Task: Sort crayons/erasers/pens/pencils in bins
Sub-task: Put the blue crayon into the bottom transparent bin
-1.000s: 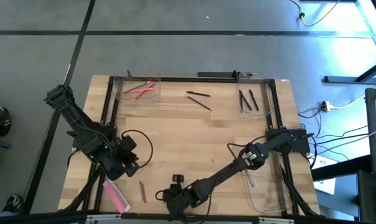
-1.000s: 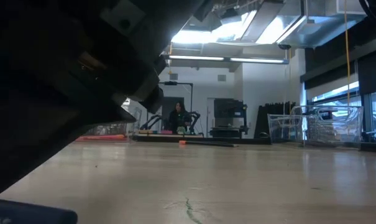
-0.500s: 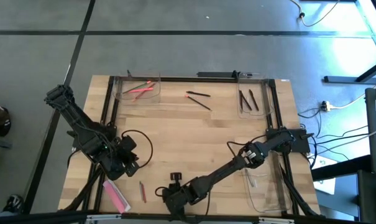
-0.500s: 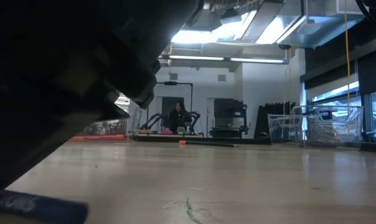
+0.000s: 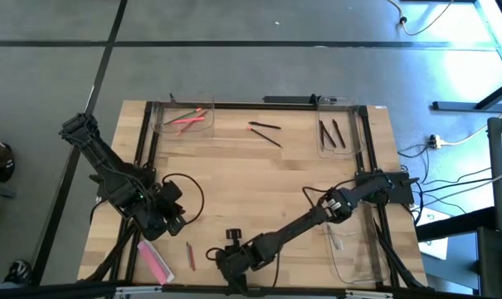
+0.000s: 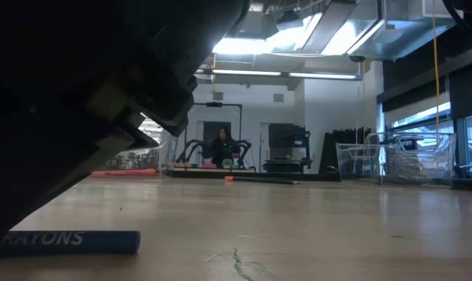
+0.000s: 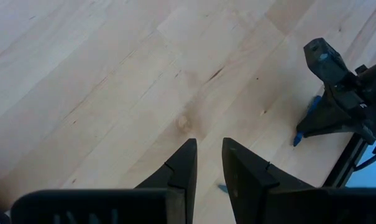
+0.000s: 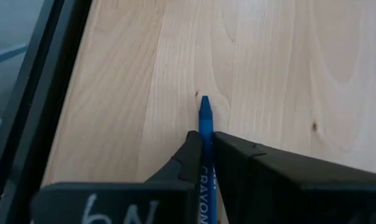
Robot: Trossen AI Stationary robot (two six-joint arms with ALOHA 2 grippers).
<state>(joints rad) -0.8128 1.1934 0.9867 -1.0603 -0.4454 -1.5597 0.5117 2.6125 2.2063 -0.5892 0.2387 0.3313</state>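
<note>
A blue crayon (image 8: 204, 121), lettered on its wrapper, lies near the table's near edge with my right gripper (image 8: 206, 146) shut on it. In the low view it shows as a level blue stick (image 6: 68, 240) on the wood. The high view hides it under my right gripper (image 5: 234, 267). My left gripper (image 7: 207, 155) hangs above bare wood at the near left (image 5: 174, 218), open by a narrow gap and touching nothing. Pink-red crayons lie in the far left bin (image 5: 184, 120), black pens in the far right bin (image 5: 333, 133). My right gripper pinches the blue crayon's wrapped shaft (image 8: 206, 163) between its two fingers, behind the pointed tip (image 8: 205, 101). The fingers slant down toward the left and run along the crayon. The crayon lies level on the table.
Two loose pens (image 5: 265, 133) lie on the far middle of the table. A flat pink bar (image 5: 155, 262) and a thin dark red pencil (image 5: 190, 255) lie at the near left. A third clear bin (image 5: 354, 249) stands at the near right. A person sits far behind.
My right gripper has shut on the blue crayon and rolled a little. The crayon, tilted and low at the low view's edge before, has slid further into view and now lies level on the table.
</note>
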